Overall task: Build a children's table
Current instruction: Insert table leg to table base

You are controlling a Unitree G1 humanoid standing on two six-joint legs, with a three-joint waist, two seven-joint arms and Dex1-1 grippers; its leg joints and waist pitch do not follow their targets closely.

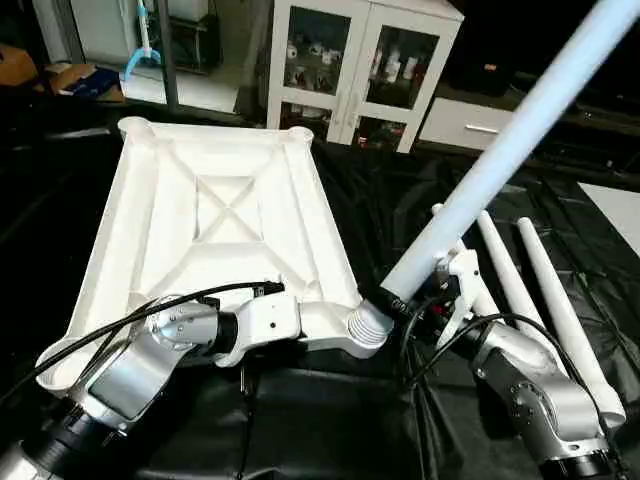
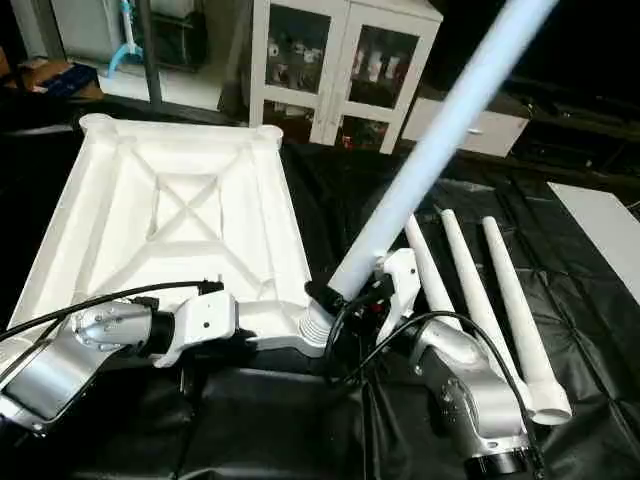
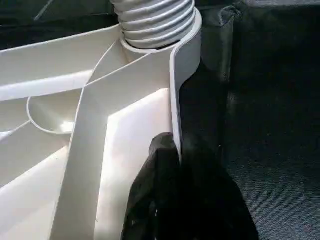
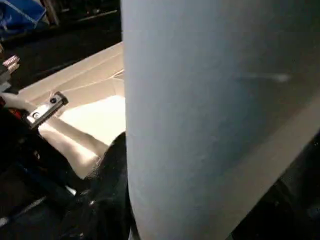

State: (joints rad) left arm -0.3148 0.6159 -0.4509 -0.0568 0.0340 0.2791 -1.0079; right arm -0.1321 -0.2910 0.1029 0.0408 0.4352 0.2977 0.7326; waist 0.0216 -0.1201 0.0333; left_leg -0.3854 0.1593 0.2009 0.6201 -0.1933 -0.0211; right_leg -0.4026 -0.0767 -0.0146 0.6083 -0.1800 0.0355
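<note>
At the near corner, leg (image 1: pixel 500 150) slants up-right.

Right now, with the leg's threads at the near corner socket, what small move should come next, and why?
Probably turn the leg further into the socket with the right gripper. Several thread ridges show above the socket, so it looks not fully seated. The left gripper pinches the top's rim beside that corner, bracing it. Three legs lie on the black sheet.
</note>
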